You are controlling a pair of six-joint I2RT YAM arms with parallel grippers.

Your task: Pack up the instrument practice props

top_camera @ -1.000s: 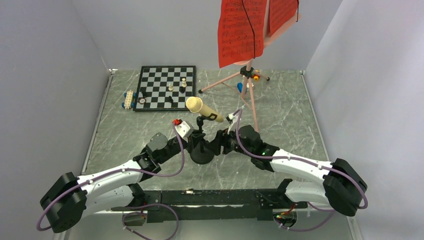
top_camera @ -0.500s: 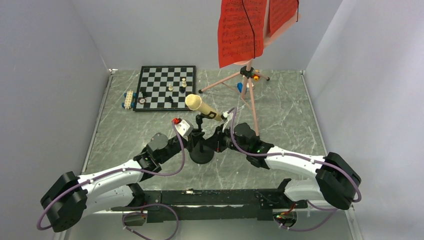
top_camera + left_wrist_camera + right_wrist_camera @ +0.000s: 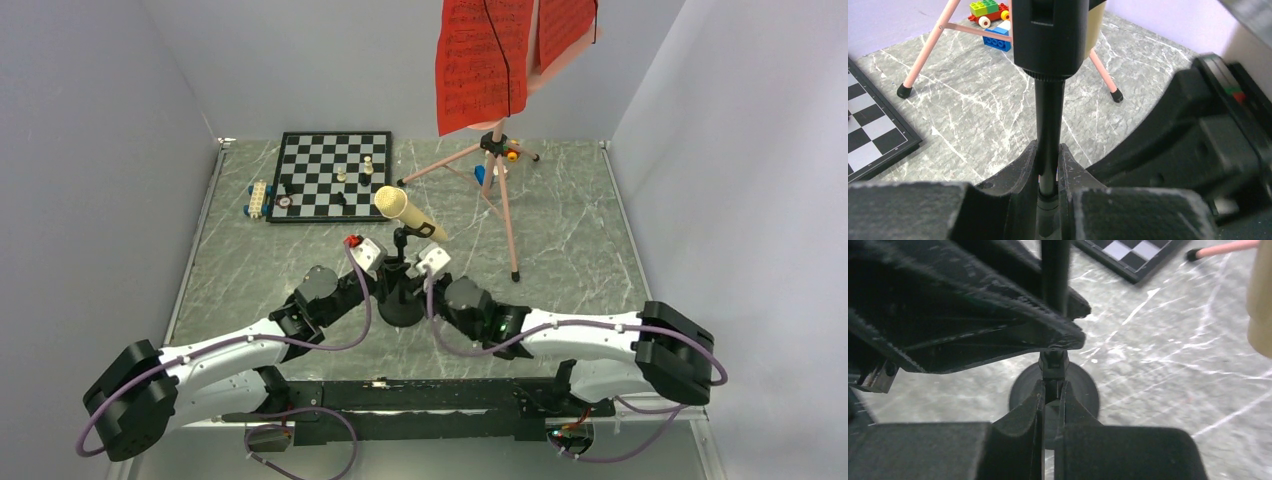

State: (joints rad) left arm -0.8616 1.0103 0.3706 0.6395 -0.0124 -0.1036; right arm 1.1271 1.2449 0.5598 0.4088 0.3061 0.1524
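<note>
The microphone (image 3: 398, 205), cream foam head on a black pole, stands on its round black base (image 3: 402, 312) at the table's near middle. My left gripper (image 3: 1048, 160) is shut on the pole (image 3: 1049, 115) partway up. My right gripper (image 3: 1052, 390) is shut on the pole well above the base (image 3: 1085, 390), directly beneath the left gripper's fingers (image 3: 998, 335). Behind stands the pink tripod music stand (image 3: 503, 195) carrying the red sheet-music pages (image 3: 483, 65).
A chessboard (image 3: 330, 175) with a few pieces lies at the back left, with a small toy brick car (image 3: 258, 197) at its left edge. More coloured bricks (image 3: 993, 22) sit under the tripod. A tripod leg (image 3: 508, 235) reaches down behind my right arm.
My right arm moved a little at the microphone stand, and its jaws closed on the pole. The left gripper kept its hold.
</note>
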